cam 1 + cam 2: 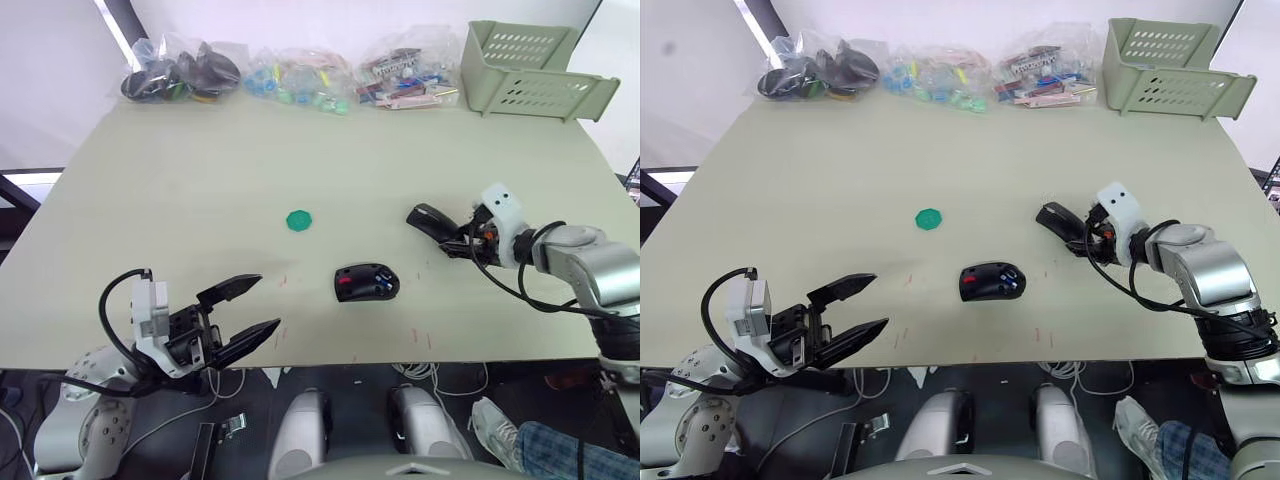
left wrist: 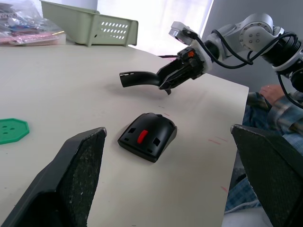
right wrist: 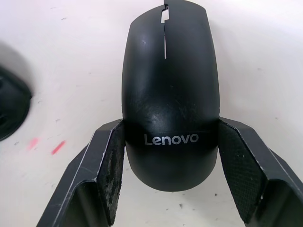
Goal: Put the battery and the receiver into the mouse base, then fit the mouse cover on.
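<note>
1. Right end effector (image 3: 165, 156) gripped the mouse cover (image 3: 169, 85) by its rear end, one black finger (image 3: 111, 165) pressed against each side of the glossy shell, just beside the "Lenovo" lettering.
2. From the head camera, that right end effector sat over the right part of the tabletop (image 1: 200, 190), with the cover sticking out from it toward the middle of the tabletop and tilted.
3. In the left wrist view, the cover (image 2: 139, 79) looked raised off the surface, with a shadow under it.
4. Left end effector (image 1: 250, 310) hung at the near left edge of the tabletop, its two fingers spread wide apart and holding nothing.
5. Near the front centre of the tabletop lay the mouse base (image 1: 366, 282), flat on its bottom with the inside facing up; a red part and a small blue-tipped piece showed inside it, though whether that piece was the battery could not be told.
6. The base and the held cover were apart, the cover farther back and to the right.
7. A flat green disc (image 1: 299, 220) lay behind and left of the base.
8. Along the far edge stood clear bags of small parts (image 1: 300, 75) and a pale green basket (image 1: 530, 70).
9. A person's foot and trouser leg (image 1: 530, 440) showed below the tabletop at the right.
</note>
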